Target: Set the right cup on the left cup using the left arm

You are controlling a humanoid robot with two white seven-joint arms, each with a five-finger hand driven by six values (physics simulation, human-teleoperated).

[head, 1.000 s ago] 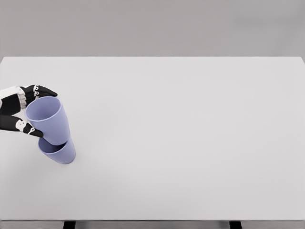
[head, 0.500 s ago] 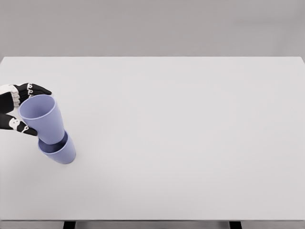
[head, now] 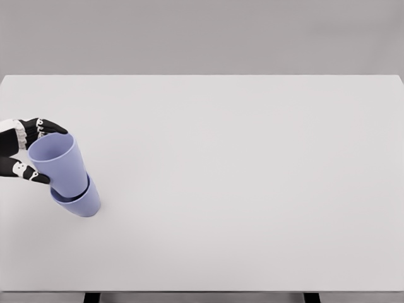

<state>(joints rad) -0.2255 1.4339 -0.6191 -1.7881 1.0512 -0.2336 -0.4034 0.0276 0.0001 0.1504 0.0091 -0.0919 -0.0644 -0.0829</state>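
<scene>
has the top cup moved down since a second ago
Yes. The top cup has sunk deeper into the bottom cup, which stays put on the table, left hand holding it.

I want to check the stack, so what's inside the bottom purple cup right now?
The upper cup sits nested in the bottom cup, held by the left hand and leaning slightly left. Its base is hidden inside the bottom cup, so whether it is fully seated cannot be seen.

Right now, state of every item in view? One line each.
upper cup: upright, slightly tilted, nested in the lower cup, gripped at its rim.
lower cup: upright on the table, holding the upper cup.
left hand: closed around the upper cup.
table: white, carrying the stacked cups at its left.
right hand: out of view.
</scene>
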